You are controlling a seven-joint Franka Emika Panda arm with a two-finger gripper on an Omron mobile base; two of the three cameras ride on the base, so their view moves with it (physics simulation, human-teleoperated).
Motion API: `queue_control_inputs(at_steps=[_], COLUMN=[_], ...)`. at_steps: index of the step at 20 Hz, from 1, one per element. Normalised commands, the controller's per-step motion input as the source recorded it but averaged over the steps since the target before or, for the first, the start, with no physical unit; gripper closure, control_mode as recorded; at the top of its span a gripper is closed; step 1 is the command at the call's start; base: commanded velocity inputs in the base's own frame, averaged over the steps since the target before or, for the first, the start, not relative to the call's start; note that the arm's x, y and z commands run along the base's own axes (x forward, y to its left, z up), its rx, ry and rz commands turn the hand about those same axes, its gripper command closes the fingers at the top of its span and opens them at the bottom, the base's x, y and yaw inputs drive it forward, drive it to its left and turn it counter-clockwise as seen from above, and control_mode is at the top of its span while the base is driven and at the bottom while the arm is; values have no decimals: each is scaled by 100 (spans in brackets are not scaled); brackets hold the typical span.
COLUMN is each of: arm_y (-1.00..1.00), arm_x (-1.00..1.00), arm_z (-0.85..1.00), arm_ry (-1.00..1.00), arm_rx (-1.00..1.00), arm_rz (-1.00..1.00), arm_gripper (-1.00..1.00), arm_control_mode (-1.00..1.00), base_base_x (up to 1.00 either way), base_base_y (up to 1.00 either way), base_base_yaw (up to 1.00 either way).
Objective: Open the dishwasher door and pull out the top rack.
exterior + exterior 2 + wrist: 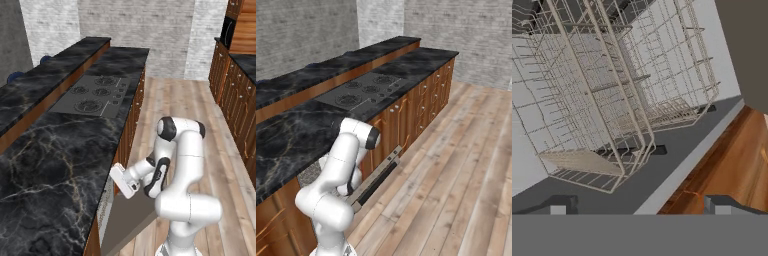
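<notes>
A long counter point(55, 165) topped in black, gold-veined marble is running down the left of the room, with a raised bar ledge point(55, 67) lying along its far side. A grey cooktop point(92, 95) is sitting flush in the counter. Reddish-brown wooden cabinets point(423, 100) with small knobs are lining the counter's front, and a second row of cabinets point(235, 105) is standing along the opposite wall. Pale plank flooring point(456, 175) is stretching between them. Whitish-grey brick walls point(135, 25) are closing the far end.

Dishwasher door point(375, 178) tilted open (handle outward), white arm point(338, 172) beside it.
</notes>
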Motion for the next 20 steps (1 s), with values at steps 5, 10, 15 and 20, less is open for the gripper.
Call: queue_control_inputs(at_steps=[5,10,15,20], arm_y=[-47,-50,-29,-7], arm_x=[0,0,6,36], arm_z=[-26,-32,-45,-70], arm_ry=[-1,0,0,1], arm_rx=[64,69,74,71], arm_rz=[-10,-14,-12,-11], arm_gripper=[-100,-100,-100,-100], arm_control_mode=[-100,-100,-100,-100], base_base_x=[0,0,0,0], base_base_y=[0,0,0,0], base_base_yaw=[0,0,0,0])
